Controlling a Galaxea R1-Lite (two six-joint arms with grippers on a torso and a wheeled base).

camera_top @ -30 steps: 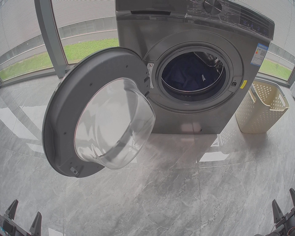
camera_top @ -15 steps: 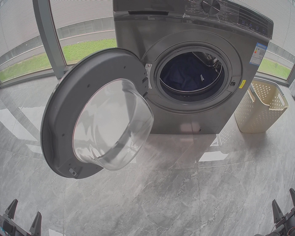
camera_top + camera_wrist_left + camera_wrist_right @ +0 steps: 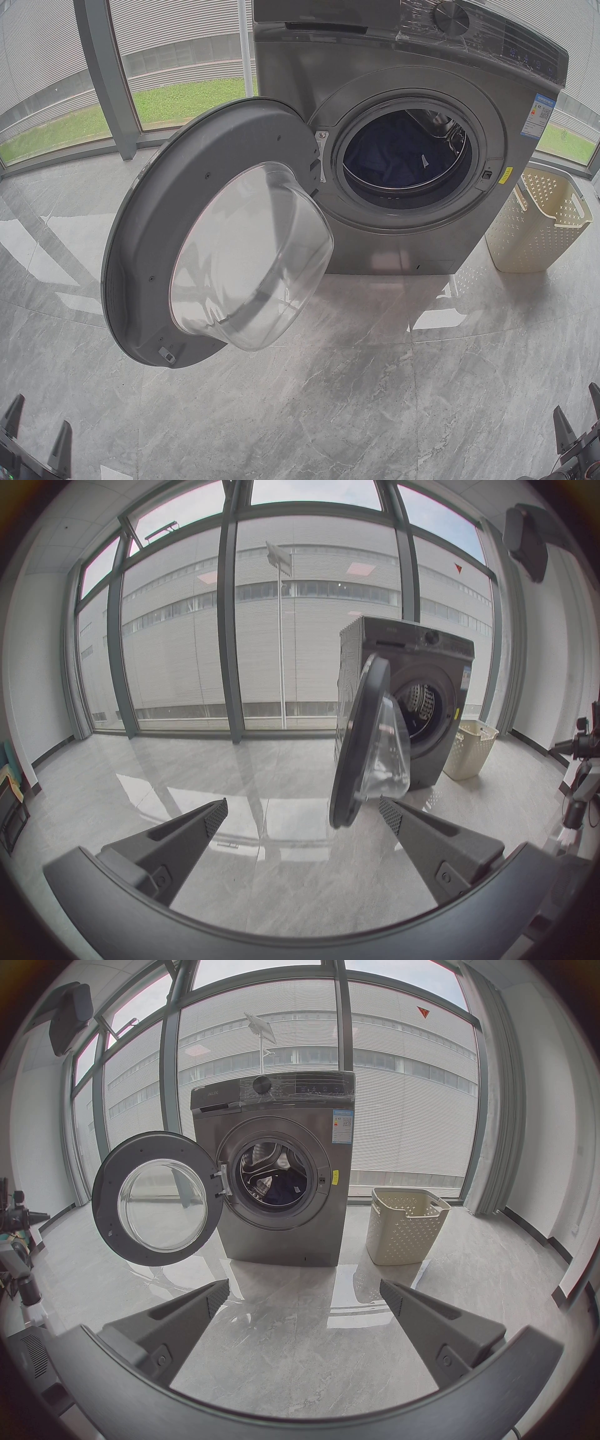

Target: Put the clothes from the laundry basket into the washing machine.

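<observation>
Clothes (image 3: 394, 156) of dark blue cloth are seen lying inside the drum of the washing machine (image 3: 387, 250), whose round door (image 3: 187, 212) is swung wide open toward the robot's left. The cream laundry basket (image 3: 537, 225) is stood on the grey floor (image 3: 350, 387) just beside the machine's right side, close to the window (image 3: 181, 69) behind it.

Compared with half a second ago, the machine, door and basket are all found a little further right and slightly lower in the head view. The whole picture has shifted together, so the camera was turned and the things themselves were not moved.

The left gripper (image 3: 40, 410) is held low over the near left part of the floor, its fingers spread apart with nothing between them. It is now seen slightly nearer the head view's left edge than before. The right gripper (image 3: 574, 397) is kept at the near right, likewise spread and empty, in the same spot as earlier.
</observation>
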